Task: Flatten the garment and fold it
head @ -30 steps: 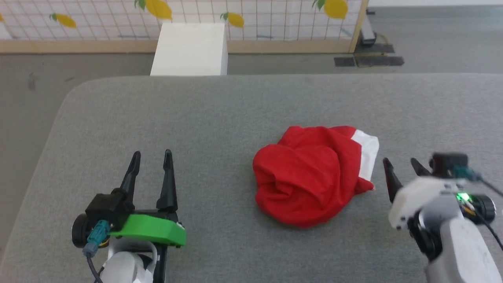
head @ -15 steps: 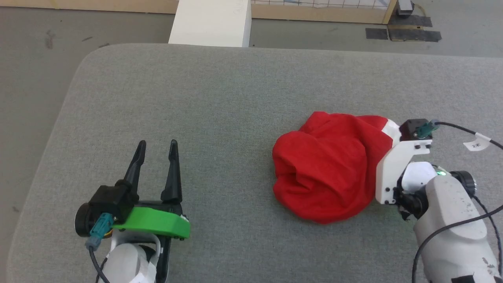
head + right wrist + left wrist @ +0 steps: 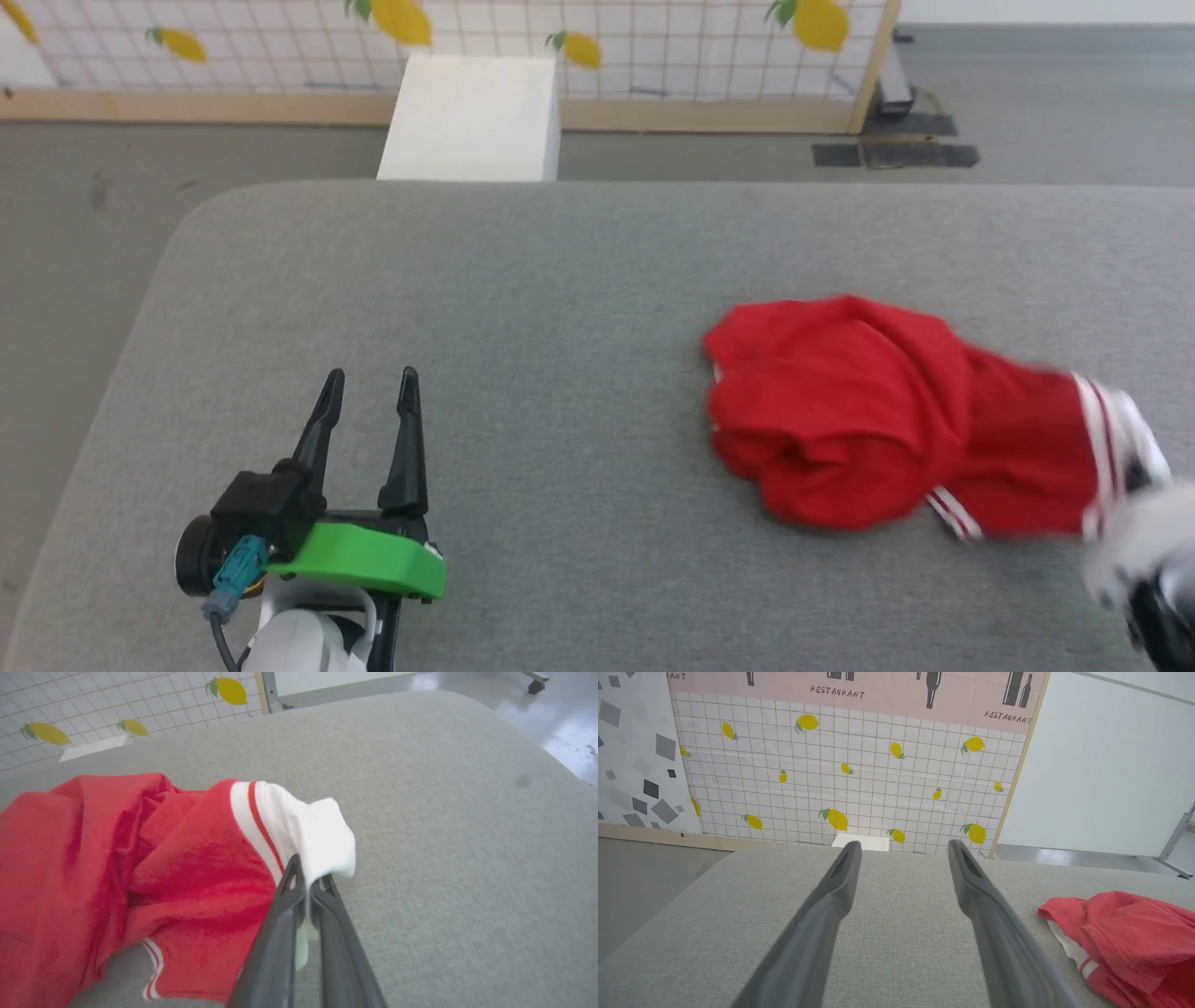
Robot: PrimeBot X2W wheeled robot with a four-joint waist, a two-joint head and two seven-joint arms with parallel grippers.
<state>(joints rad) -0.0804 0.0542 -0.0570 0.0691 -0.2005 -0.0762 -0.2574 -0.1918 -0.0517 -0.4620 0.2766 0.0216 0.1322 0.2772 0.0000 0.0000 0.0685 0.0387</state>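
Near left, the left pincer (image 3: pixel 369 378) is released and empty. Near right, the right pincer (image 3: pixel 308 879) is clenched on the white sleeve (image 3: pixel 303 826) of the jersey (image 3: pixel 840 411), which lies bunched on the right side of the desk (image 3: pixel 523 280). The cloth looks light, limp and slippery, so sleeve hems and shoulders seem the best holds.

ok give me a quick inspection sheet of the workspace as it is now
surface: grey padded table, garment on its right half
job's things: garment red, bunched, not flattened; white sleeve end stretched toward the robot's right
clutter: nothing seen
grippers: left gripper open, apart from the cloth; right gripper shut on that sleeve end
cables: black cable with teal plug at the left wrist
surroundings: lemon-print panel, white box, grey floor
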